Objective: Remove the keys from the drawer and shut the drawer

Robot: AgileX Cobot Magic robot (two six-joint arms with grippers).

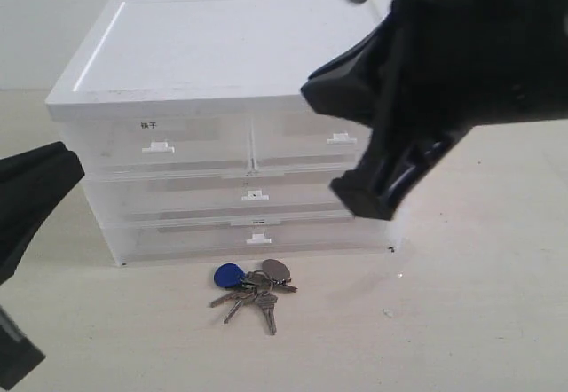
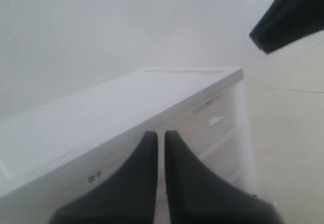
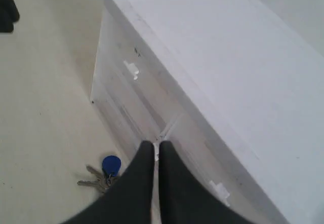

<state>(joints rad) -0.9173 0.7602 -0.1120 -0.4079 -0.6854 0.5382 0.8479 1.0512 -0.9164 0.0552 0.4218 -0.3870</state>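
The keys [image 1: 253,287], silver on a ring with a blue fob and a grey tag, lie on the table just in front of the cabinet; they also show in the right wrist view as keys [image 3: 104,176]. The drawer [image 1: 195,239], the lowest full-width tier, sits flush with the cabinet front. My right gripper [image 1: 362,195] hangs shut and empty in front of the cabinet's right side, above and to the right of the keys. Its fingers [image 3: 156,144] are nearly touching. At the far left, my left gripper [image 2: 160,133] is shut and empty, level with the cabinet's upper tiers.
The white cabinet [image 1: 222,55] has two half-width drawers on top and two full-width ones below, all pushed in. Its flat top [image 3: 223,57] carries nothing. The right arm's dark bulk [image 2: 293,16] hangs over the cabinet's right end. Pale table surface surrounds the keys.
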